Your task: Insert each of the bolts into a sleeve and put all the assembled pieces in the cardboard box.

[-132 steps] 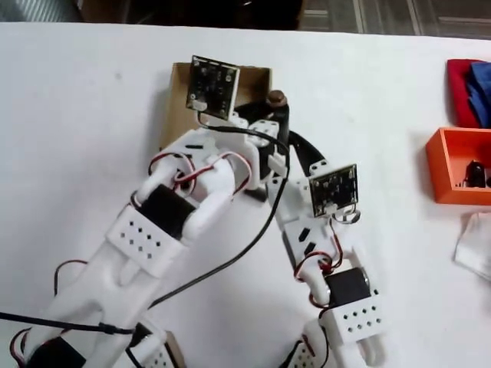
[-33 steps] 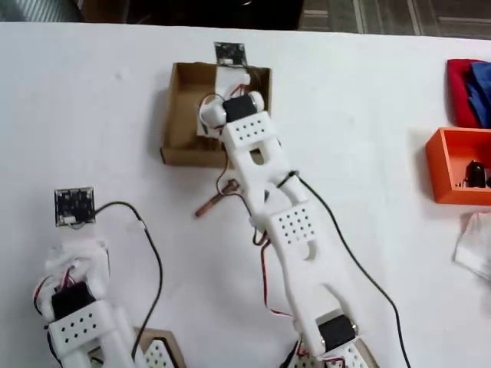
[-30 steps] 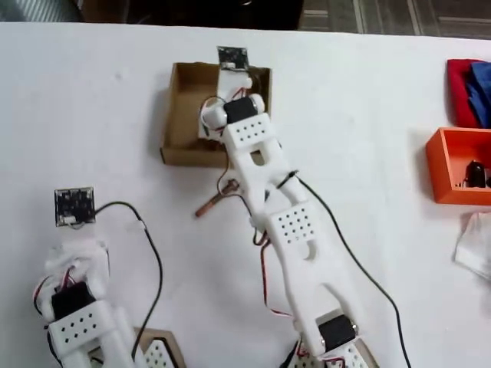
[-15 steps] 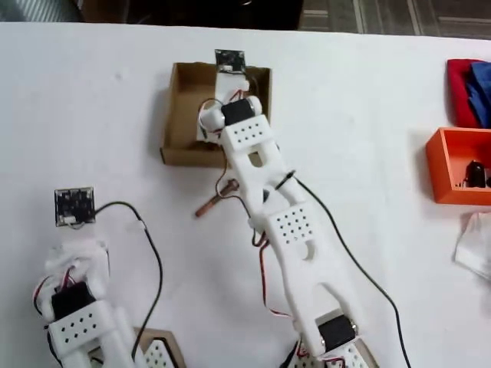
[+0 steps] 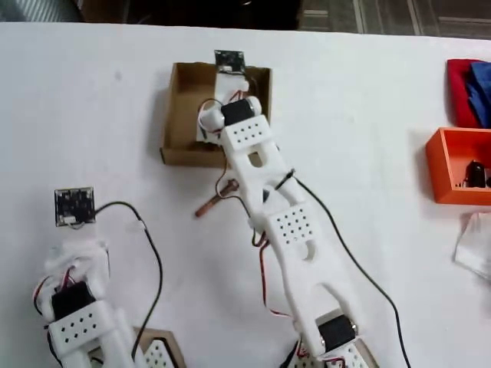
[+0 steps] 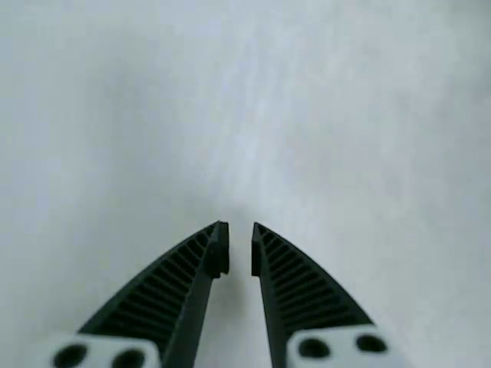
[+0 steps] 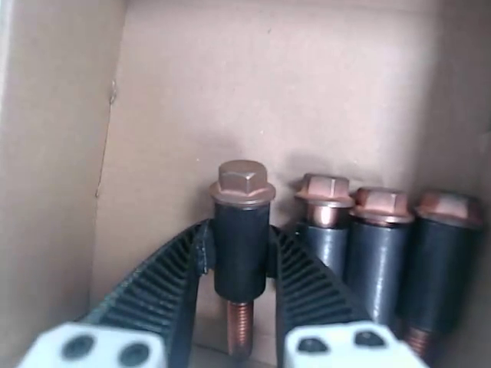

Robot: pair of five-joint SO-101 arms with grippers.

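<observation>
The cardboard box (image 5: 181,115) sits at the table's far middle. My right arm (image 5: 247,142) stretches into it. Inside the box (image 7: 69,138), my right gripper (image 7: 239,249) is shut on an assembled piece (image 7: 242,230), a copper bolt standing head-up in a black sleeve. Beside it stand three more assembled pieces (image 7: 380,245) along the wall. A loose copper bolt (image 5: 212,202) lies on the table just in front of the box, next to the right arm. My left gripper (image 6: 239,245) hovers over bare white table with its fingers (image 6: 201,264) nearly touching and nothing between them.
An orange bin (image 5: 449,165) with a dark item stands at the right edge. Behind it lies red and blue cloth (image 5: 468,88), and a white sheet (image 5: 476,245) lies in front of it. The left arm (image 5: 77,307) is folded back at the near left corner.
Since 4.4 s ago the left arm has pulled back from the box to the near left, and the right arm has stretched into the box. Over the last second the right arm barely shifted.
</observation>
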